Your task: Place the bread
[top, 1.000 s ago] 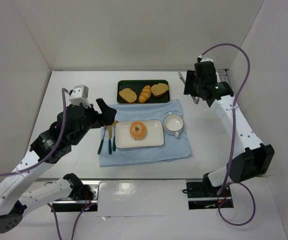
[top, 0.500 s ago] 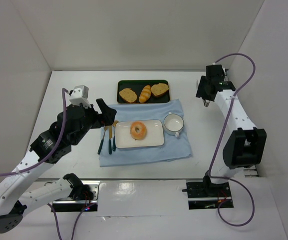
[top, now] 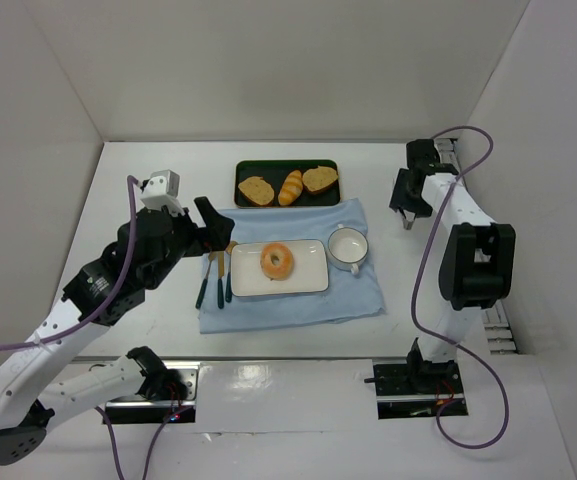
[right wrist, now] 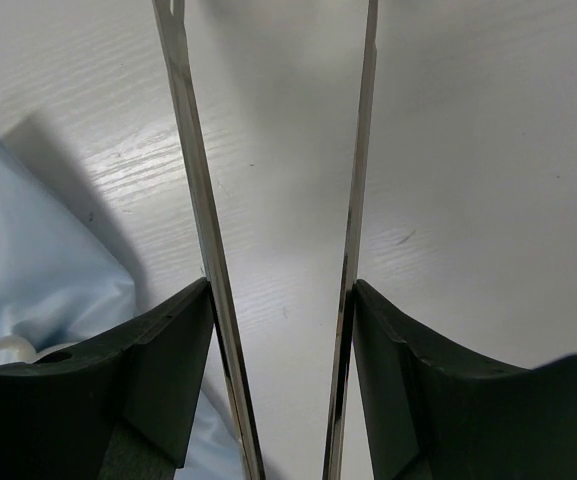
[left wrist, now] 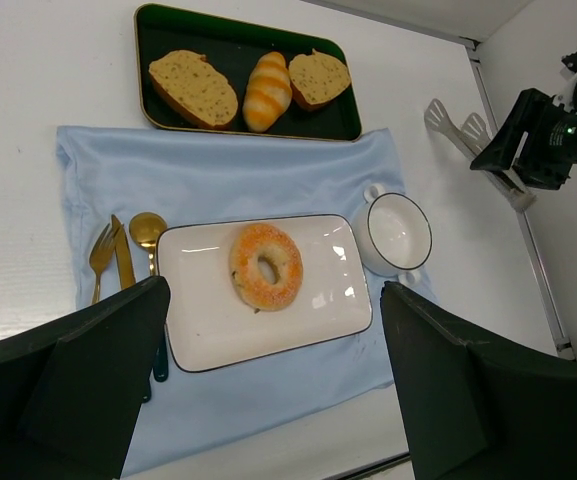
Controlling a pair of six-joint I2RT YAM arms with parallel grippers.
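The bread (top: 276, 260), a golden-orange glazed ring, lies flat near the middle of the white rectangular plate (top: 308, 277); it also shows in the left wrist view (left wrist: 266, 266) on the plate (left wrist: 208, 335). My left gripper (top: 215, 228) is open and empty, raised to the left of the plate; in its own view (left wrist: 273, 290) the jaws stand wide apart above the plate. My right gripper (top: 404, 208) is at the far right, away from the bread. It is partly open on metal tongs (right wrist: 193, 200), whose two arms run between its fingers (right wrist: 281, 290).
A dark green tray (top: 286, 166) behind the plate holds two toast slices and a golden roll. A white cup (top: 348, 245) stands right of the plate. Gold cutlery (top: 218, 275) lies left of it. All but the tray rest on a blue cloth (top: 288, 305). White walls enclose the table.
My right arm has moved down toward the table, carrying the tongs with it. The left arm and the bread have not moved.
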